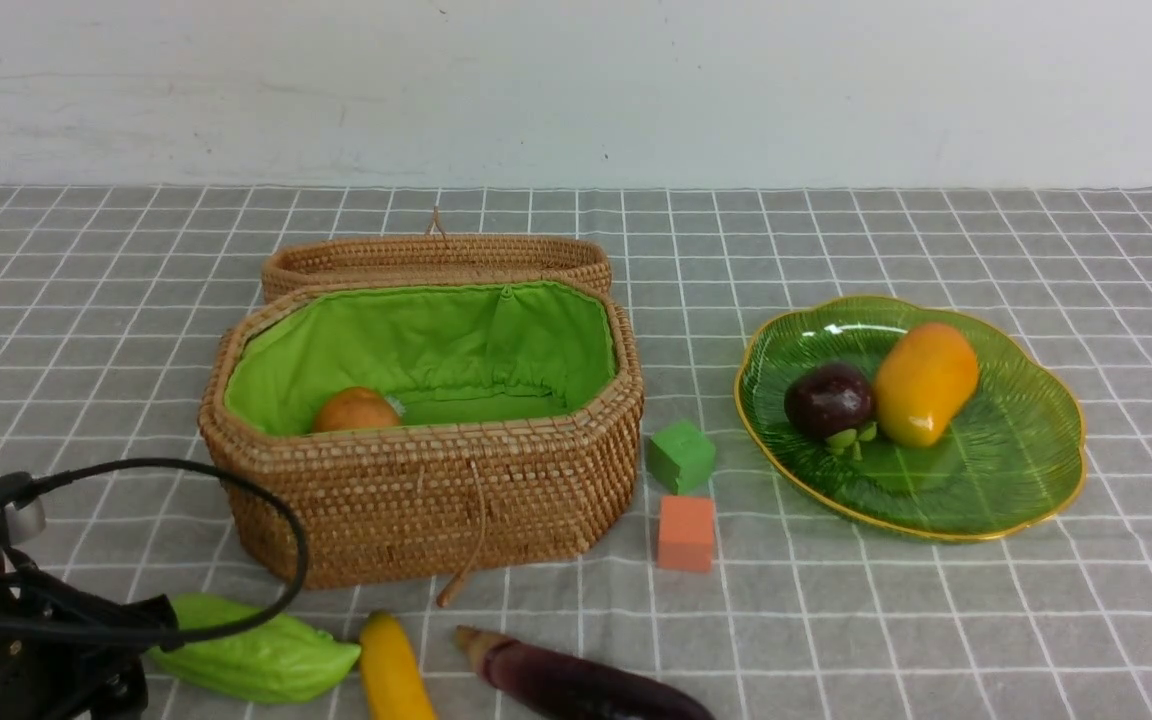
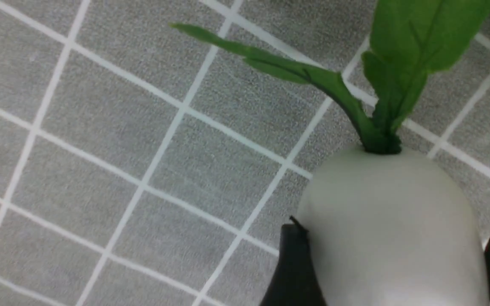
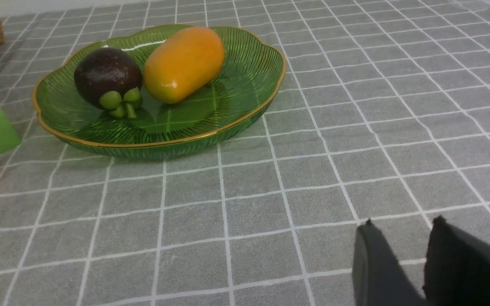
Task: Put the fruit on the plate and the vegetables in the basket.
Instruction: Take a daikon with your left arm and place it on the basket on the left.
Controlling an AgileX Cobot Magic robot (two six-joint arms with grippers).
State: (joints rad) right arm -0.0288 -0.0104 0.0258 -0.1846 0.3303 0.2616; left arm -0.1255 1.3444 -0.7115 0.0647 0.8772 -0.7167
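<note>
- Nearest the robot, the left end effector (image 2: pixel 396 225) is clamped on the white radish (image 2: pixel 381 191), one black finger on each flank, green leaves pointing away. The radish shows only in the left wrist view, over the grey checked table (image 1: pixel 936 620). Whether it rests on the cloth or hangs clear cannot be told.
- The right end effector (image 3: pixel 403 221) is empty, its fingers a narrow gap apart, low over bare cloth on the near side of the plate.
- Along the near edge of the table lie three unsorted pieces: the light green gourd (image 1: pixel 256 660) beside the left arm, the banana (image 1: pixel 391 670) just next to it, and the dark purple eggplant (image 1: pixel 576 685) further right.
- Mid-table, an orange cube (image 1: pixel 686 533) and a green cube (image 1: pixel 681 455) sit between basket and plate.
- The basket (image 1: pixel 416 500), green lining open, holds one piece so far, the round brown-orange vegetable (image 1: pixel 356 410) at its left end.
- On the plate (image 1: pixel 1016 490), the mangosteen (image 1: pixel 829 400) and mango (image 1: pixel 924 383) touch side by side.
- The woven lid (image 1: pixel 436 260) lies behind the basket.
- Tally, as judged: three of seven pieces placed. The radish looks next for the basket, then gourd and eggplant. The banana remains for the plate.
</note>
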